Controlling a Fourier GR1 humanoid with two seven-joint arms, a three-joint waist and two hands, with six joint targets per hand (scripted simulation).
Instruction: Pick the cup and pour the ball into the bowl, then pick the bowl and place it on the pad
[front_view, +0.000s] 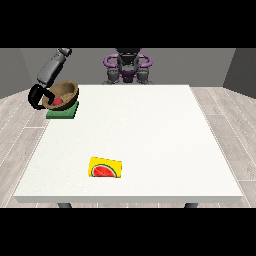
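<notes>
Bowl: a round brown wooden-looking bowl (64, 93) sat tilted on the pad at the table's far corner, at the view's left.
Ball: small and red (58, 101), lying inside the bowl.
Pad: flat green square (61, 113), partly under the bowl.
Cup: yellow, with a watermelon picture (105, 168), lay on its side near the table's near edge, well apart from the bowl.
Hand: the black hand at the view's left (37, 96) curled round the bowl's rim, its grey arm angled down from above.
Table: wide, white, smooth (150, 130).
Room: pale plank floor, grey walls.
</notes>
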